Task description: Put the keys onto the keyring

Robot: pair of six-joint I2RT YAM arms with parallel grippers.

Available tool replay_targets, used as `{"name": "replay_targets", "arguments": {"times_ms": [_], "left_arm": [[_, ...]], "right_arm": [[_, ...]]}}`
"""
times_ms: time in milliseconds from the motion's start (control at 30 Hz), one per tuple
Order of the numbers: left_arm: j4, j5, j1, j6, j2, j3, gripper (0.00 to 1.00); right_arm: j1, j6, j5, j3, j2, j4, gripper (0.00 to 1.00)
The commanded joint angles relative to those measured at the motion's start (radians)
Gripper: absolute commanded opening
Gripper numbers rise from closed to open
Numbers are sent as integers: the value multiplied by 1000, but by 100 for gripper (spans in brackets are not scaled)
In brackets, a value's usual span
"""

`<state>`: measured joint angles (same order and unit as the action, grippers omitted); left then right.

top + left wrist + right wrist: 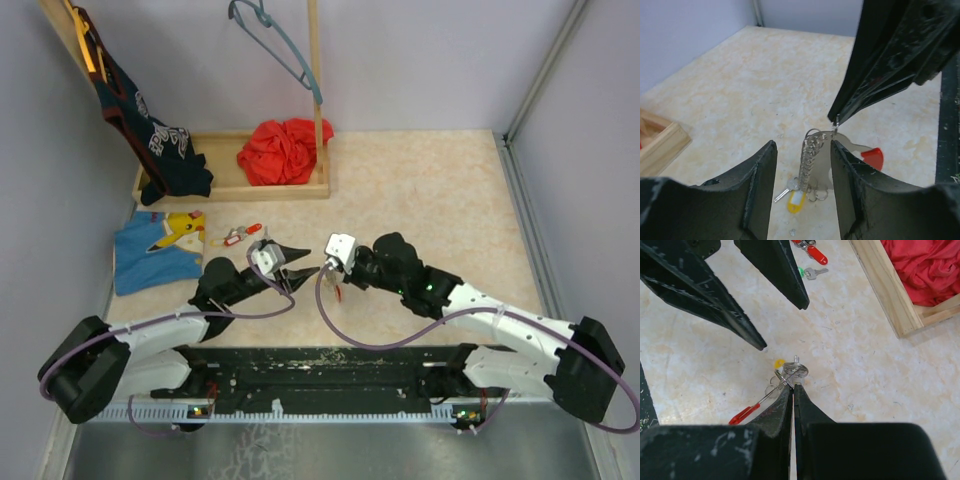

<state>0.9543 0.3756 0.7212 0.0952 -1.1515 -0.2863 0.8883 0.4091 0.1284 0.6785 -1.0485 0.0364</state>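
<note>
The keyring, a grey chain with small rings, hangs above the table from my right gripper, which is shut on its top ring. A yellow-tagged key and a red-headed key dangle from it. My left gripper is open, its fingertips still short of the hanging chain and not touching it. In the top view the left gripper and the right gripper meet near the table's middle. A loose red key and a green key lie on the table beyond.
A wooden tray at the back holds a red cloth, and dark clothing hangs above its left end. A blue cloth with a yellow cartoon print lies at the left. A hanger hangs from a wooden post.
</note>
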Motion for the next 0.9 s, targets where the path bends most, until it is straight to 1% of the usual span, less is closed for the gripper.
{"name": "replay_targets", "arguments": {"times_ms": [0, 133, 233, 433, 567, 733, 867], "left_arm": [[-19, 168, -5, 40, 35, -4, 53], [-26, 242, -4, 70, 28, -14, 53], [-36, 262, -3, 84, 12, -29, 53], [-37, 237, -3, 101, -23, -56, 46], [-29, 208, -3, 103, -43, -70, 44], [-25, 211, -3, 101, -62, -82, 39], [-34, 212, -3, 108, -79, -89, 33]], "right_arm": [[9, -23, 18, 29, -4, -88, 0], [9, -27, 23, 26, -10, -103, 0], [9, -29, 27, 26, -13, -107, 0], [9, -30, 37, 26, -16, -110, 0], [9, -32, 48, 26, -19, -111, 0], [9, -35, 54, 26, -22, -116, 0], [9, -38, 58, 29, -27, -121, 0]]}}
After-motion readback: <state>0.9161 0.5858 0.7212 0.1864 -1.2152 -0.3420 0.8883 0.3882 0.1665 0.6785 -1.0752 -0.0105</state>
